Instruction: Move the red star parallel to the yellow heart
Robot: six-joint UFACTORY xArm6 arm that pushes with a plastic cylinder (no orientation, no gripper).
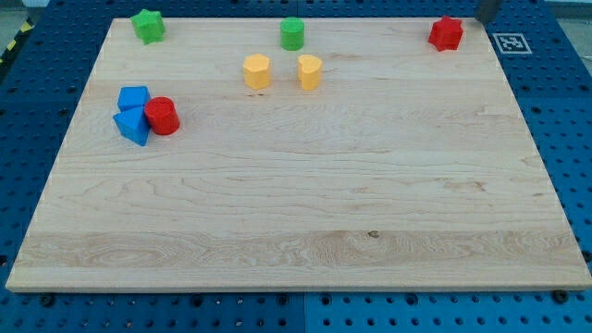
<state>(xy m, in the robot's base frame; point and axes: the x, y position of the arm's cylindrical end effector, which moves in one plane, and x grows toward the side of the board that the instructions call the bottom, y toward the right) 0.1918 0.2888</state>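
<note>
Sitting near the worktop's [305, 213] top right corner, the red star [446, 33] looks light, rigid and likely to slide easily; I judge a push on its right side best. My tip barely shows: only a dark shape at the view's top edge, just right of the star, so the end effector's state is unclear. Open wood lies between it and the yellow heart [310, 71].

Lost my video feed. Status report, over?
My tip at the view's top right, just right of the red star. Star in the board's far right corner. Yellow heart farther left; nothing between them.
</note>
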